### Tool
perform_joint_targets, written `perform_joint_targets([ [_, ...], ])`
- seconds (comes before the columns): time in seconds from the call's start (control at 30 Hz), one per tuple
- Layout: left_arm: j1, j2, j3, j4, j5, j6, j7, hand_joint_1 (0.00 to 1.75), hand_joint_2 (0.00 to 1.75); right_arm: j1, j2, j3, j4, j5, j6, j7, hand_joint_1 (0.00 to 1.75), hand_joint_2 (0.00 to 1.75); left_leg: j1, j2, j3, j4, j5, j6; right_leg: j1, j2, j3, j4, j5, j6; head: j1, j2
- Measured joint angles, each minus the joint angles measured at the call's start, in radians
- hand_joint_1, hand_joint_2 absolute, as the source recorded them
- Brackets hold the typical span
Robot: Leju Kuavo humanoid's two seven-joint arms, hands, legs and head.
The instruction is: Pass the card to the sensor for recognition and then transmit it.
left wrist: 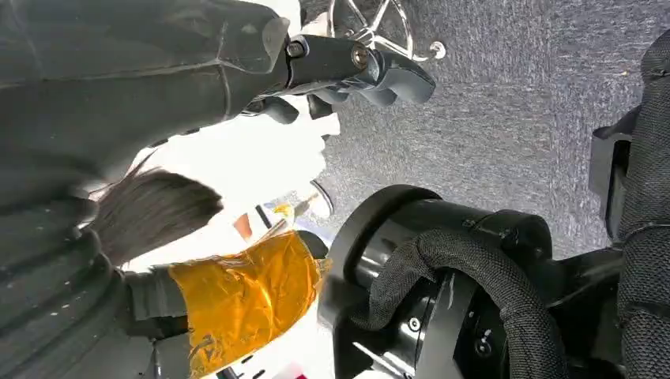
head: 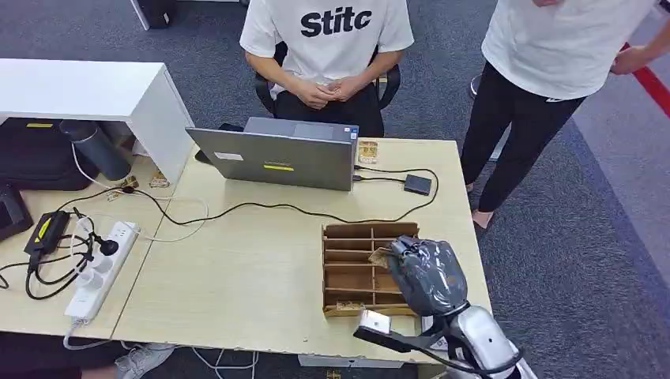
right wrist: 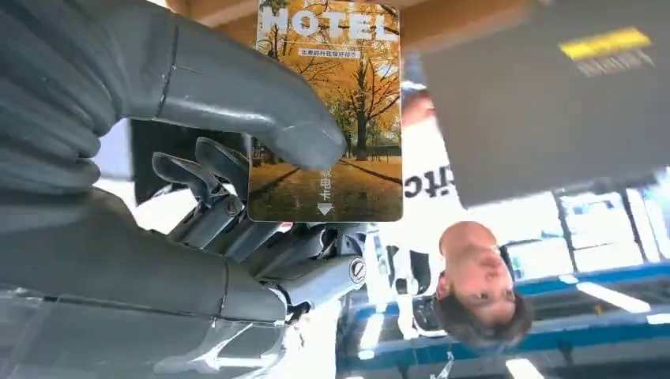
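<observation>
One autumn-printed hotel card (right wrist: 325,110) lifted from the brown slotted organiser (head: 348,268).
Right hand (head: 427,272) pinches it, thumb against fingers; left hand (left wrist: 118,118) hangs, fingers unclear. Next: carry it far toward the seated person.

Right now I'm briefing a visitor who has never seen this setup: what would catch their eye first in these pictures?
Probably the right robot hand pinching a hotel key card printed with golden autumn trees, raised above the brown compartmented cardboard organiser at the near right of the pale wooden table. Beyond it, an open grey laptop faces a seated person in a white printed T-shirt.
</observation>
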Motion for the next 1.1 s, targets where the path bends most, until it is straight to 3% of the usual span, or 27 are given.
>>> perform_joint_targets([
  [0.13, -0.015, -0.001, -0.010, 0.000, 0.000, 0.000, 0.009, 0.00, 1.75, -0.052, 0.051, -0.041, -0.031, -0.143, 0.082, -0.042, 1.75, 1.75, 0.000, 0.000, 0.000, 0.000, 0.000, 0.000, 0.000, 0.000, 0.000, 0.000, 0.000, 0.000, 0.000, 0.000],
  [0.27, -0.053, 0.001, -0.045, 0.000, 0.000, -0.003, 0.020, 0.00, 1.75, -0.153, 0.110, -0.075, 0.003, -0.181, 0.153, -0.043, 1.75, 1.75, 0.000, 0.001, 0.001, 0.000, 0.001, 0.000, 0.000, 0.001, 0.000, 0.001, 0.001, -0.001, 0.000, 0.000],
  [0.4, -0.088, 0.006, -0.071, 0.004, 0.000, -0.025, 0.030, 0.00, 1.75, -0.267, 0.166, -0.093, 0.099, -0.173, 0.180, -0.034, 1.75, 1.75, 0.000, 0.001, 0.001, 0.000, 0.002, 0.000, 0.000, 0.001, 0.000, 0.002, 0.001, -0.001, 0.000, 0.000],
  [0.67, -0.128, 0.009, -0.072, 0.016, 0.000, -0.028, 0.060, 0.00, 1.75, -0.472, 0.248, -0.105, 0.348, -0.139, 0.202, 0.056, 1.75, 1.75, 0.000, 0.000, 0.001, 0.000, 0.002, -0.001, 0.000, 0.001, 0.000, 0.002, 0.001, -0.001, 0.000, 0.000],
  [0.93, -0.137, 0.010, -0.072, 0.034, 0.000, -0.044, 0.072, 0.00, 1.75, -0.568, 0.299, -0.118, 0.536, -0.136, 0.195, 0.071, 1.75, 1.75, 0.000, 0.000, 0.000, 0.000, 0.002, -0.001, 0.000, 0.001, -0.001, 0.002, 0.001, -0.001, 0.000, 0.000],
  [1.1, -0.137, 0.009, -0.072, 0.041, 0.000, -0.043, 0.077, 0.00, 1.75, -0.588, 0.322, -0.126, 0.579, -0.163, 0.198, 0.055, 1.75, 1.75, 0.000, -0.001, 0.000, 0.000, 0.002, -0.001, 0.000, 0.000, -0.001, 0.002, 0.001, -0.001, 0.000, 0.000],
])
